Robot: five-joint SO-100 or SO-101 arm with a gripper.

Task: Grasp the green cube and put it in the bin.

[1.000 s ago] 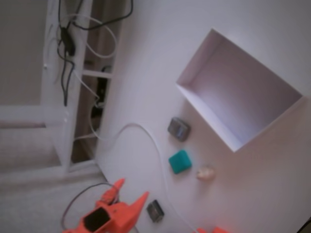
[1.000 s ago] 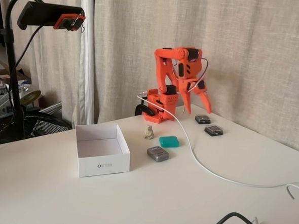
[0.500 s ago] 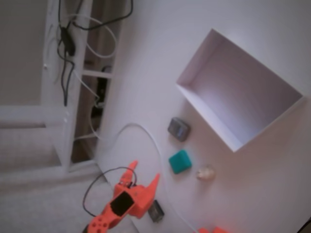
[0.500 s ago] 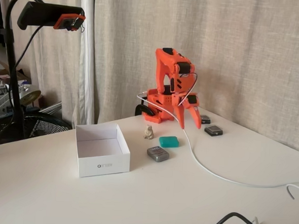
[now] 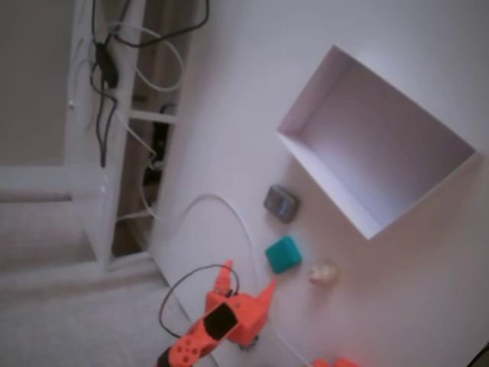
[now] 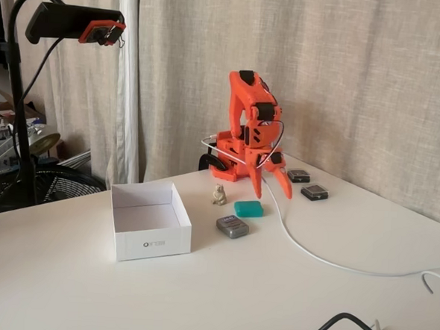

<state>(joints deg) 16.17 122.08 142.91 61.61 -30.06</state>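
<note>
- While its fingers stand spread, the gripper point(image 6: 271, 189) hangs just above and beside the green cube point(image 6: 248, 208), gripping nothing.
- Leftward in that fixed view sits the bin point(image 6: 149, 241).

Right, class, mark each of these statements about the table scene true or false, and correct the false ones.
1. The bin is empty. True.
2. The pincer grips the green cube. False: it is open and apart from the cube.
3. The green cube lies between the grey block and the beige lump. True.
4. The green cube sits inside the bin. False: it is on the table.
</note>
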